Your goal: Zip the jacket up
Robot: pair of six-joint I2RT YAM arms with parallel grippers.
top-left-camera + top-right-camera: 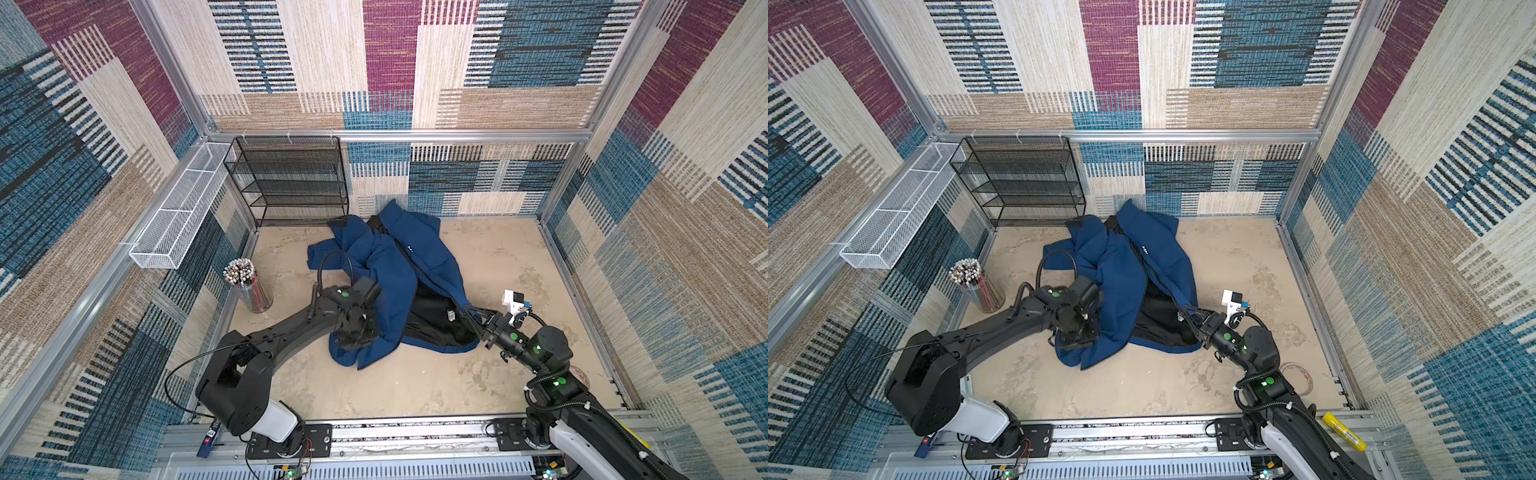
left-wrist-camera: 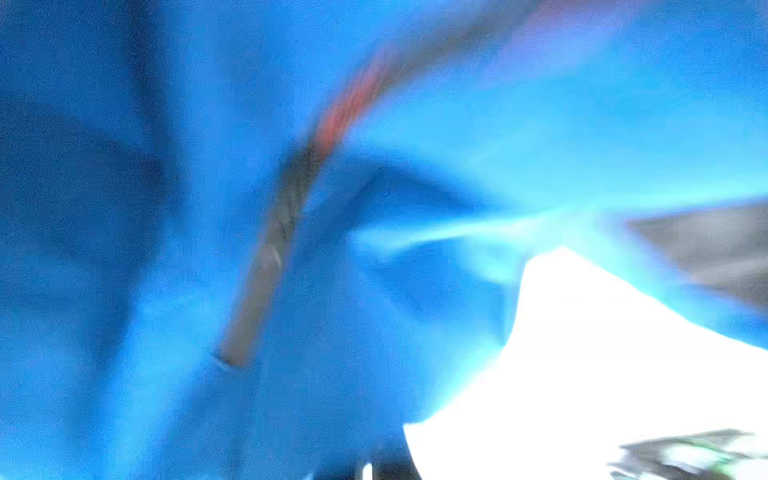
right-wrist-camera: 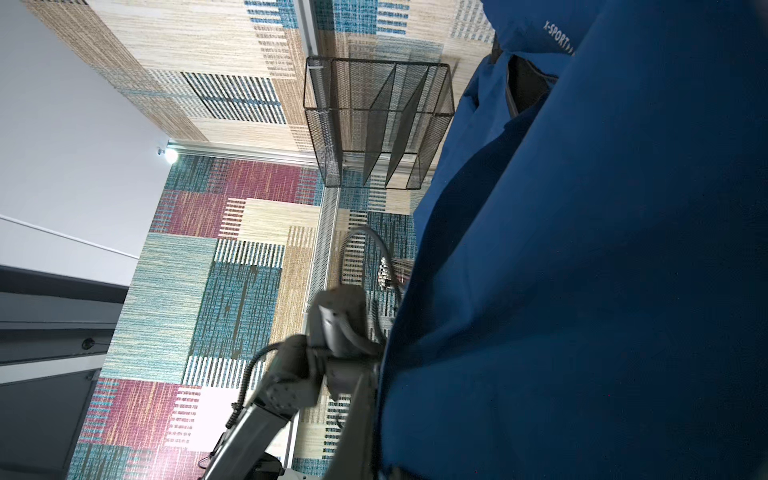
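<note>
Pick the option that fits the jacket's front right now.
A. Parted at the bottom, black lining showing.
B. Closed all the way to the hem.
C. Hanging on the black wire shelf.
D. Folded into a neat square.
A: in both top views the jacket gapes toward the hem, with its black lining bare between the two blue front panels.

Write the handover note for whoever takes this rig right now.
Left gripper: shut on the jacket at its near-left hem.
Right gripper: shut on the jacket's right front edge, low down.
Jacket: crumpled on the table, front open at the bottom, black lining showing.
Done: a gripper at each side of the opening.
Left: bring the two front edges together and zip up.
</note>
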